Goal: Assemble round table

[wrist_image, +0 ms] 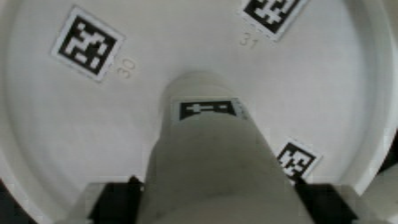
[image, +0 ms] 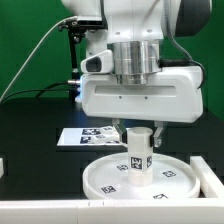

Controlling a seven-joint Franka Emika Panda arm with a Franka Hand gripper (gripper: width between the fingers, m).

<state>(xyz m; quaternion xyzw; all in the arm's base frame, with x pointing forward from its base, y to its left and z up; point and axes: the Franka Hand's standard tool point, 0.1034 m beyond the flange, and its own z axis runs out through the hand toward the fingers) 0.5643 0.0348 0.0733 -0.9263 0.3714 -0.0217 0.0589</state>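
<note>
The large rimmed round disc (image: 137,178) lies flat on the black table, tags facing up. The short cylindrical post (image: 138,152) stands upright on the disc's middle. My gripper (image: 138,130) comes straight down over the post and is shut on its upper part. In the wrist view the post (wrist_image: 214,150) runs up between my two black fingers (wrist_image: 121,200), its tagged end resting on the disc (wrist_image: 160,60). The cross-shaped foot is out of view.
The marker board (image: 88,135) lies on the table behind the disc at the exterior view's left. A plain white block (image: 207,175) sits at the right edge. A white wall (image: 40,212) runs along the table's front. A green backdrop stands behind.
</note>
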